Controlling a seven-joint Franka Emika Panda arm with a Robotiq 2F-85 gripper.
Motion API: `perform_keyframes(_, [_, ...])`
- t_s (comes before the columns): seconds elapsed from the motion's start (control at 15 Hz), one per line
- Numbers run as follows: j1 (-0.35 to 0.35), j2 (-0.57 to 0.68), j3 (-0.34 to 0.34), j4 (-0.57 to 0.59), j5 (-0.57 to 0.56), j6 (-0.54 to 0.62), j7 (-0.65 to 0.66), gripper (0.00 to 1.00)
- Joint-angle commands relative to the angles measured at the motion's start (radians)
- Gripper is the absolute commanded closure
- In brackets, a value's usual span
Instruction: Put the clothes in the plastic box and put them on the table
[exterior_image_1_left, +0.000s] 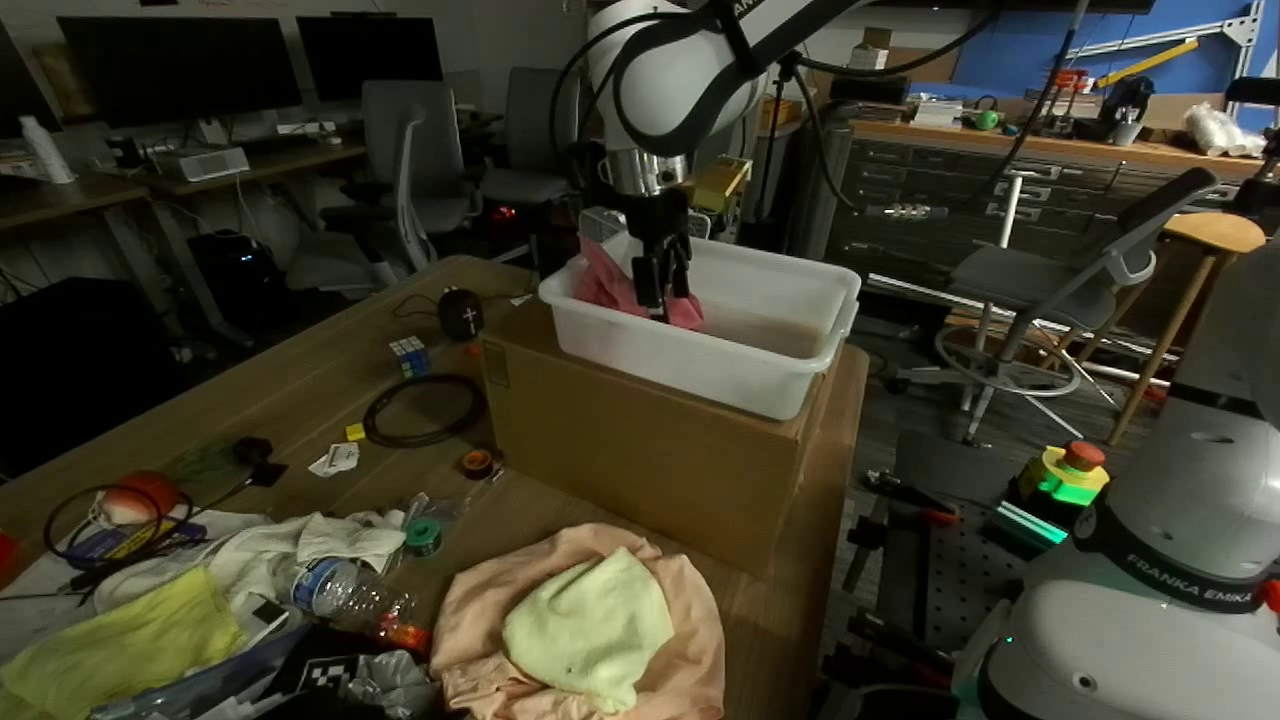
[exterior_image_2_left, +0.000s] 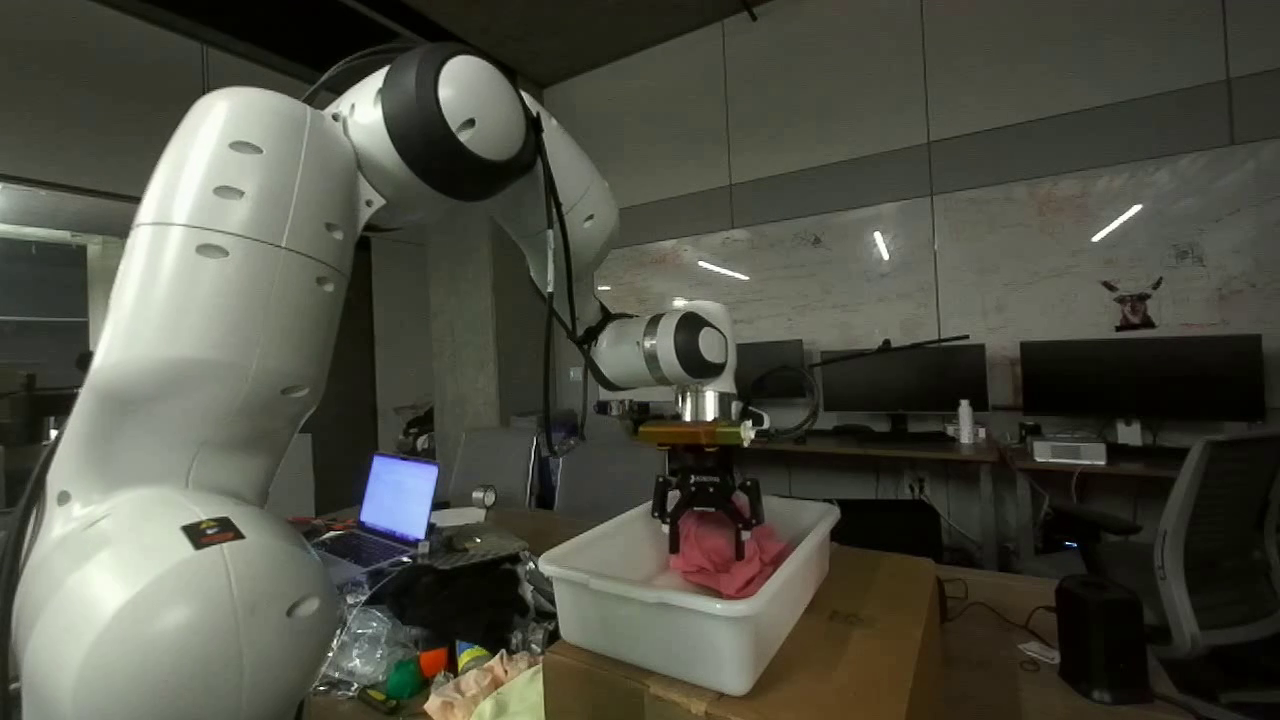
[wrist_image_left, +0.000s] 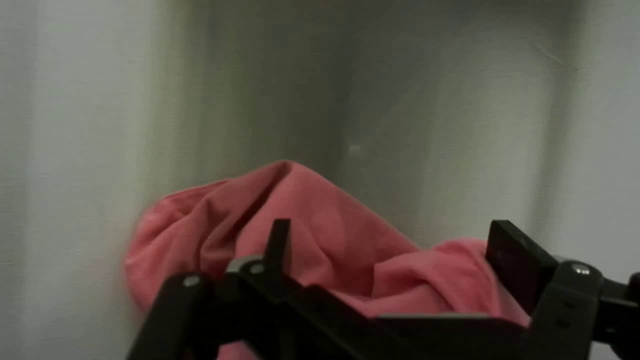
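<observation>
A pink cloth lies crumpled at one end inside the white plastic box; both also show in an exterior view, the cloth and the box. My gripper points down inside the box over the cloth. In the wrist view the gripper has its fingers wide apart, with folds of the pink cloth between and below them. The right finger looks close to the cloth; I cannot tell if it touches. A peach cloth with a pale green cloth on it lies on the table.
The plastic box stands on a brown cardboard box on the table. A bottle, a yellow cloth, a cable coil, tape and a puzzle cube lie about. A laptop shows behind the arm.
</observation>
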Motion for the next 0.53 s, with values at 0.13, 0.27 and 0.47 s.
perform_keyframes(0.13, [-0.008, 0.012, -0.004, -0.025, -0.001, 0.121, -0.086, 0.0])
perform_keyframes(0.27, [-0.008, 0.01, -0.003, -0.052, -0.007, 0.191, -0.109, 0.0])
perform_keyframes(0.47, [-0.004, 0.013, -0.004, -0.087, -0.025, 0.269, -0.124, 0.0])
